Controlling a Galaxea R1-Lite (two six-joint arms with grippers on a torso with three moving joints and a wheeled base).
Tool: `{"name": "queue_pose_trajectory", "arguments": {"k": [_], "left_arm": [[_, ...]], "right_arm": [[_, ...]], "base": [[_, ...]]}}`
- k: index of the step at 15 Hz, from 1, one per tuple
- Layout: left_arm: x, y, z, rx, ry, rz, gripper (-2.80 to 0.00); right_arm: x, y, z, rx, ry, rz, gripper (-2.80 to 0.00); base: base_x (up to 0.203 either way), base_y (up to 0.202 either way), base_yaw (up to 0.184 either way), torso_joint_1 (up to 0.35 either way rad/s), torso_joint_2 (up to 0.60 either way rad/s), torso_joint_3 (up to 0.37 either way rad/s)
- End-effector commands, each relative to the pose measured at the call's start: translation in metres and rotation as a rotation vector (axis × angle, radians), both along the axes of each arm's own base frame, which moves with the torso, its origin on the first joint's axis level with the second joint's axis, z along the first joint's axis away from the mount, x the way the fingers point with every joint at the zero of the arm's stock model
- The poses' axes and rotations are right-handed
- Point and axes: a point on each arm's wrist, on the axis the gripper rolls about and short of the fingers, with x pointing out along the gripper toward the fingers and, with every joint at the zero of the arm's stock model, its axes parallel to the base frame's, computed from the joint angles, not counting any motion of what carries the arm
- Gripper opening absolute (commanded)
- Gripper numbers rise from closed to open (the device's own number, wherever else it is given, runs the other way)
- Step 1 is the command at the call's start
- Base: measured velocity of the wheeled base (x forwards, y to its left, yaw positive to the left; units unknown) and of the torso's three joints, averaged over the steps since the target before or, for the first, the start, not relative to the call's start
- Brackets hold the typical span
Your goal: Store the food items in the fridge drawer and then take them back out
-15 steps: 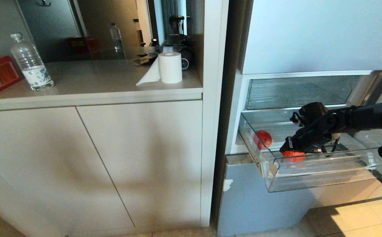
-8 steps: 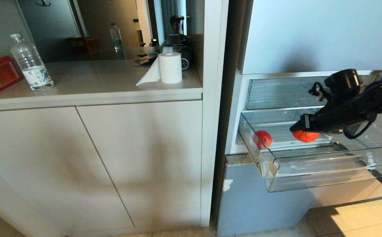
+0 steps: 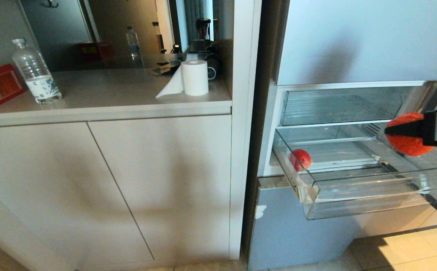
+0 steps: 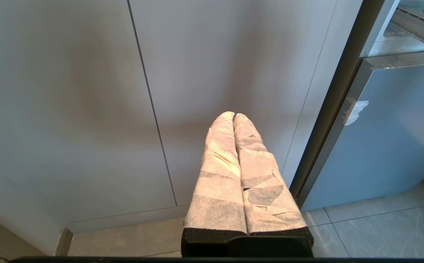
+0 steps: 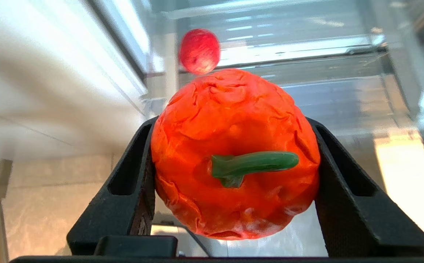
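Fridge drawer [image 3: 354,192] pulled out, holds red apple [image 3: 300,159]; right gripper [image 3: 410,131] jaws pinching orange wrinkled fruit [image 3: 406,141] above it.

Pale cabinet doors [image 3: 120,180], sunlit tiled floor [image 3: 410,248].

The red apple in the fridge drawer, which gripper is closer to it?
Right. The right gripper, holding an orange fruit, is above the fridge drawer holding the red apple; the left gripper sits low before the cabinet doors.

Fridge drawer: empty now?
No. A red apple sits at the left end of the drawer, while the right hand holds an orange fruit above it.
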Motion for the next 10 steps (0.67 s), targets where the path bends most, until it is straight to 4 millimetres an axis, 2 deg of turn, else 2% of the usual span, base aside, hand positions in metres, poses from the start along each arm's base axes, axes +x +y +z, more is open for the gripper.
{"name": "queue_pose_trajectory", "arguments": {"k": [1,4,6,10], "left_arm": [[0.0,0.0,0.0,0.0,0.0,0.001,-2.8],[0.0,0.0,0.0,0.0,0.0,0.001,-2.8],[0.0,0.0,0.0,0.0,0.0,0.001,-2.8],[0.0,0.0,0.0,0.0,0.0,0.001,-2.8]], "right_arm": [[-0.102,-0.005,0.001,0.011,-0.182,0.009,-2.8],[-0.17,-0.01,-0.04,0.019,-0.309,0.006,-2.8],[-0.201,-0.012,-0.08,0.017,-0.356,0.006,-2.8],[-0.203,-0.013,-0.181,-0.06,-0.302,0.005,-2.8]], "base": [[0.0,0.0,0.0,0.0,0.0,0.0],[0.0,0.0,0.0,0.0,0.0,0.0],[0.0,0.0,0.0,0.0,0.0,0.0],[0.0,0.0,0.0,0.0,0.0,0.0]]}}
